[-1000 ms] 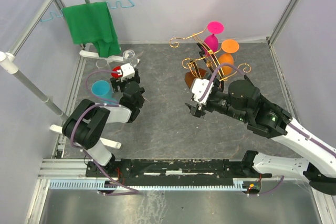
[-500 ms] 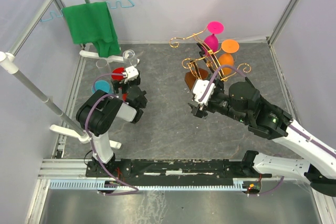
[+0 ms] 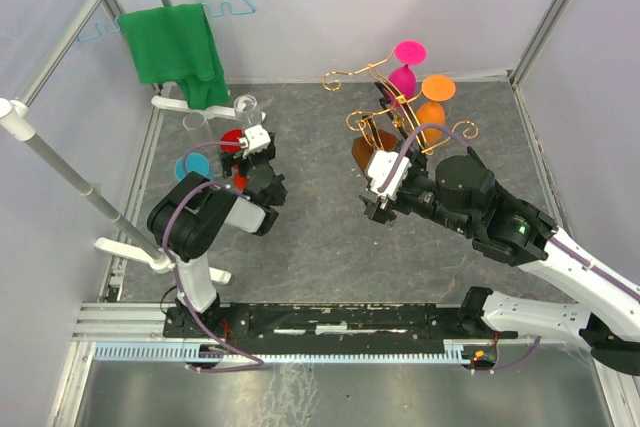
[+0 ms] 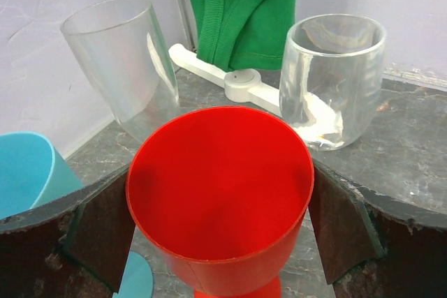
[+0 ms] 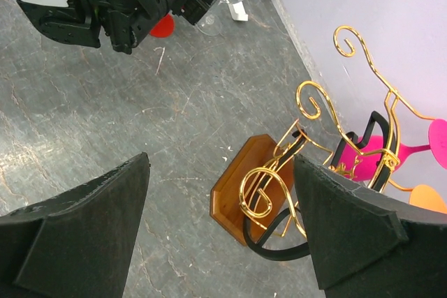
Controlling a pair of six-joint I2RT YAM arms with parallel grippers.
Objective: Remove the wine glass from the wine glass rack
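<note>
Shift at 10 o'clock: left tool [image 4: 221,232] has crept slightly to the right since a second ago. Red wine glass [image 4: 216,186] is off rack, foot seemingly on table [image 3: 320,237]. Pads are open either side of bowl, so we judge release done. Blue glass [image 4: 24,172], tall clear glass [image 4: 122,68] and round clear glass [image 4: 334,82] crowd it. Right tool [image 5: 220,172] barely moved: wide open, empty, beside wine glass rack [image 5: 244,165] at 1 o'clock, where pink glass [image 3: 405,75] and orange glass [image 3: 432,107] hang.

gold wire rack [image 3: 398,112], smooth wooden base [image 5: 241,188]
</note>
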